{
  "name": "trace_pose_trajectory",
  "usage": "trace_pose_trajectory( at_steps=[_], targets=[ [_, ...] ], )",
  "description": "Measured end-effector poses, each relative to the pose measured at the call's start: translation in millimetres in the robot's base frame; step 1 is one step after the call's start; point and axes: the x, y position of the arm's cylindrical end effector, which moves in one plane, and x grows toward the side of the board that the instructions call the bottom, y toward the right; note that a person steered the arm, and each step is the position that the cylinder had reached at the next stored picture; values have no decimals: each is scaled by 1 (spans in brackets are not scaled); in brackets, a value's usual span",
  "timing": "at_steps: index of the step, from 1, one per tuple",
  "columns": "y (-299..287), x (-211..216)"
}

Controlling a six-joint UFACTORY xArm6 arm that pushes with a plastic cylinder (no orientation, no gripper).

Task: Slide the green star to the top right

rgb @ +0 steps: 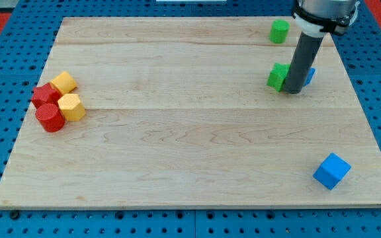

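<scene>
You will find the green star (pixel 278 76) in the far right part of the wooden board (pixel 177 132), partly covered on its right side by the dark rod (pixel 303 56), so its full outline cannot be confirmed. My tip (pixel 293 91) sits just right of the star and appears to touch it; exact contact is hidden by the rod itself. The tool is a plain rod with no jaws, so there is nothing to spread or press together, and it holds nothing.

Directly behind the rod, on its right, a small portion of a blue block (pixel 309 76) shows; its shape cannot be made out. Farther back, near the far edge, stands a green cylinder (pixel 279 31), apart from the star. At the near right corner lies a blue cube (pixel 331 171), well apart from the tip.

On the far left side you have a tight cluster: a yellow block (pixel 64 82) at the back, a red star-like block (pixel 45 94) beside it, a yellow hexagonal block (pixel 71 106), and a red cylinder (pixel 49 118) nearest, all touching or just beside one another.
</scene>
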Motion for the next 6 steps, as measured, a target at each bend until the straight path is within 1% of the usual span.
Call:
trace_pose_trajectory(
  at_steps=[2, 3, 4, 5, 6],
  targets=[
    [-1, -48],
    [-27, -11],
    [-79, -13],
    [-52, -60],
    [-46, -99]
  ],
)
